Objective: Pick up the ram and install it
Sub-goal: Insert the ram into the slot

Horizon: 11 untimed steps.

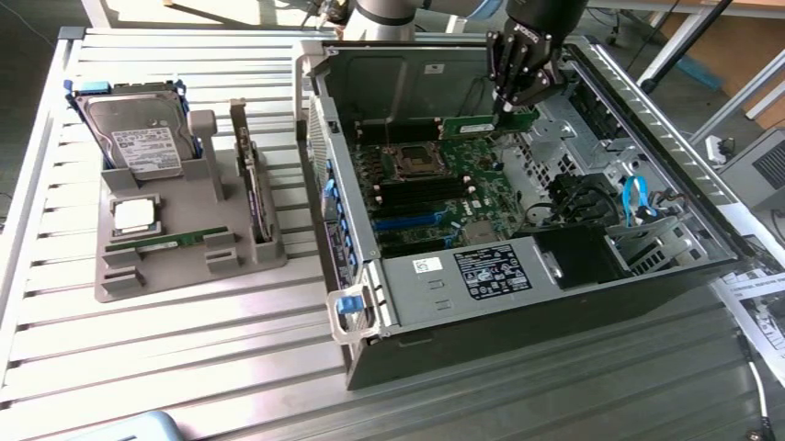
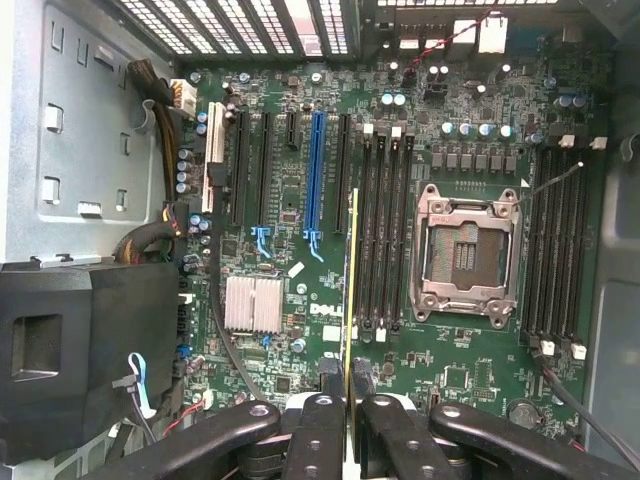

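My gripper hangs inside the open computer case, above the motherboard. It is shut on the ram, a thin green stick that juts out sideways from the fingers. In the wrist view the ram shows edge-on, pinched between the black fingertips of the gripper. It hovers over the board just beside a bank of black memory slots, next to the open CPU socket. A second green stick lies on the grey tray.
The grey tray at the exterior view's left also carries a hard drive, a square silver CPU chip and an upright expansion card. More memory slots lie past the socket. A black shroud and cables crowd one side.
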Each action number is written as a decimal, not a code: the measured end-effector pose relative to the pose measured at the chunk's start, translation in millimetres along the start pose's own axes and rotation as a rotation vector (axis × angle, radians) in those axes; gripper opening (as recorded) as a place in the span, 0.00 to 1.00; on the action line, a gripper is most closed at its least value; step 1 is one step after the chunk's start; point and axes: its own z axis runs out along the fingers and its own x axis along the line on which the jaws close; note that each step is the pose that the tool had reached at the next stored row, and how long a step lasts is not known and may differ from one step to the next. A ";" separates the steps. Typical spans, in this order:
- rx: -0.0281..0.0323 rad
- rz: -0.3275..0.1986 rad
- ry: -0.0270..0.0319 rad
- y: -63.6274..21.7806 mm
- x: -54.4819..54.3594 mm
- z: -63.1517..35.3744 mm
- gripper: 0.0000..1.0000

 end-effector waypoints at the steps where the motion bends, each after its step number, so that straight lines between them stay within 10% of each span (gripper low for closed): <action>1: 0.0000 0.000 0.0001 0.0 -0.1 0.5 0.14; 11: 0.0000 0.000 0.0000 -0.2 -0.9 5.6 0.14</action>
